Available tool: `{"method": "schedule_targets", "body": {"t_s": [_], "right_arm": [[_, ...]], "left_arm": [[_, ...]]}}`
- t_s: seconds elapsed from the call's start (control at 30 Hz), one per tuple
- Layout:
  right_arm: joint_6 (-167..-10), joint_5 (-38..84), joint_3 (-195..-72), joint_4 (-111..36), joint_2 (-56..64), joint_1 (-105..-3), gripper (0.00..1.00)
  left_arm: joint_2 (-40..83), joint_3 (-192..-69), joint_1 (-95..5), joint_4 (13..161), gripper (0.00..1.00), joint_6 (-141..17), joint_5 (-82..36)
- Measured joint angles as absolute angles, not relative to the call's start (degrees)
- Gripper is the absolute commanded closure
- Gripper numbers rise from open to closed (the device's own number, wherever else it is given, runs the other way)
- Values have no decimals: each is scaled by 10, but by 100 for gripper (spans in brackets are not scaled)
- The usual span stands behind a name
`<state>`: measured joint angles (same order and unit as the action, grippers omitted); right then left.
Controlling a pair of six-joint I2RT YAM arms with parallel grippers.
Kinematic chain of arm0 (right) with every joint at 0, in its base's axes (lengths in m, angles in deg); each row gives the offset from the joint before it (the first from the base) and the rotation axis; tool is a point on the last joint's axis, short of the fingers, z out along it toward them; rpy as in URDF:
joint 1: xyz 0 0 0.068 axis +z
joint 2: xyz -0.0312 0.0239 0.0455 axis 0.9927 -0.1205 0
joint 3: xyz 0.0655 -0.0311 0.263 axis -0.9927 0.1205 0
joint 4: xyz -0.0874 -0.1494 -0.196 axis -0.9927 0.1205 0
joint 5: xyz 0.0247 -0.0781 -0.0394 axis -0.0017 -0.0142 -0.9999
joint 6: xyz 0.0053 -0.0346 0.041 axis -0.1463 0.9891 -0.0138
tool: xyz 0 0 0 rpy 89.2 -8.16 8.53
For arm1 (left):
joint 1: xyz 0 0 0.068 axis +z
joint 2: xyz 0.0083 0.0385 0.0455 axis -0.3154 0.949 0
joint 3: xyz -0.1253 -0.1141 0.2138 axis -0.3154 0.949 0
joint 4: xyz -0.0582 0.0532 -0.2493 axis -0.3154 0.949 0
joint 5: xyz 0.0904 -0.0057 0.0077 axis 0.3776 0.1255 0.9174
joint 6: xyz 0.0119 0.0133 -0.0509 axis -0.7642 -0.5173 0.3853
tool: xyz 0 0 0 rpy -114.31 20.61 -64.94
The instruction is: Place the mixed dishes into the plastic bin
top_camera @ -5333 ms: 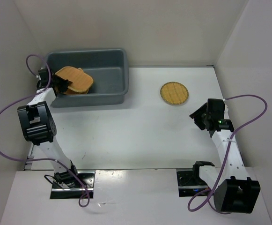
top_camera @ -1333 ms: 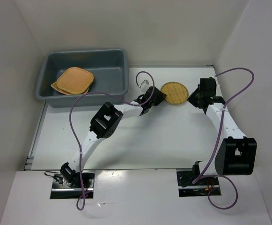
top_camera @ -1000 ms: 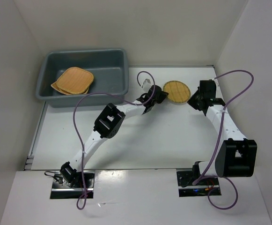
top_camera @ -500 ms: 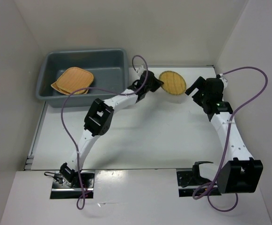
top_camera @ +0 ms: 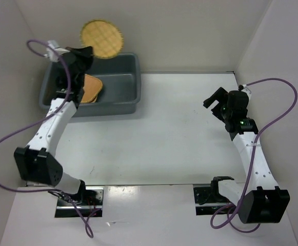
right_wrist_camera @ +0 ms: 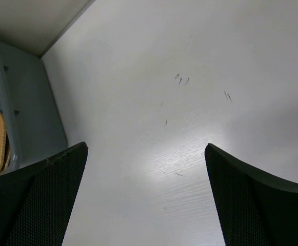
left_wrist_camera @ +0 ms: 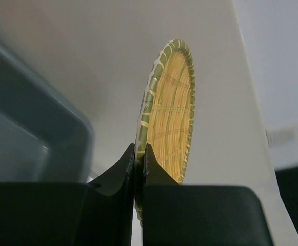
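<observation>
Left hand (left_wrist_camera: 139, 156) clamped on the rim of the small yellowish round plate (top_camera: 102, 39), which is held on edge, high over the blue-grey bin (top_camera: 119, 105). Bin sits at 10 o'clock on the white tabletop (top_camera: 179, 138), with orange plates (top_camera: 91, 88) stacked inside. Plain pale walls (top_camera: 190, 31) close in three sides. Right hand (right_wrist_camera: 144, 154) at 3 o'clock, fingers spread wide, gripping nothing, above faintly scuffed tabletop.

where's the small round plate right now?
Top view, upper left: the small round plate is pinched by its edge in the left gripper, aloft near the plastic bin.
</observation>
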<state>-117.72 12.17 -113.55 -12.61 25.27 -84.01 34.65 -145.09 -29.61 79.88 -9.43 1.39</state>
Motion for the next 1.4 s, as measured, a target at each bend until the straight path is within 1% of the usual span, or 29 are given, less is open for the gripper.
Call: {"method": "schedule_targets", "body": {"t_s": [0.1, 0.17, 0.3, 0.4, 0.6, 0.83, 1.0, 1.1, 1.17, 1.2, 1.23, 1.27, 1.4], "right_arm": [[-1177, 133, -1125, -120, 253, -842, 0], [-1175, 139, -1125, -118, 252, -842, 0], [-1165, 155, -1121, -120, 252, -842, 0], [-1160, 170, -1106, -120, 250, -842, 0], [-1158, 188, -1073, -119, 243, -842, 0], [-1158, 191, -1059, -119, 247, -842, 0], [-1157, 189, -1056, -119, 249, -842, 0], [-1156, 188, -1056, -119, 250, -842, 0], [-1156, 188, -1056, -119, 250, -842, 0], [-1155, 188, -1056, -119, 250, -842, 0], [-1154, 188, -1056, -119, 250, -842, 0], [-1153, 188, -1056, -119, 250, -842, 0], [-1150, 188, -1056, -118, 250, -842, 0]], "left_arm": [[273, -1375, -224, 799, 100, -95, 24], [257, -1337, -186, 806, 100, -94, 26], [265, -1240, -124, 814, 100, -82, 11], [299, -1189, -90, 842, 100, -73, 2], [375, -1182, -77, 839, 100, -63, -7], [450, -1229, -80, 782, 100, -40, -28], [505, -1241, -80, 761, 96, -10, -30], [531, -1255, -80, 766, 96, 2, -30], [537, -1263, -80, 770, 90, 2, -29], [538, -1266, -80, 772, 84, 3, -30], [539, -1267, -80, 772, 74, 3, -30], [539, -1270, -80, 772, 53, 3, -30], [539, -1275, -80, 771, 0, -2, -30]]}}
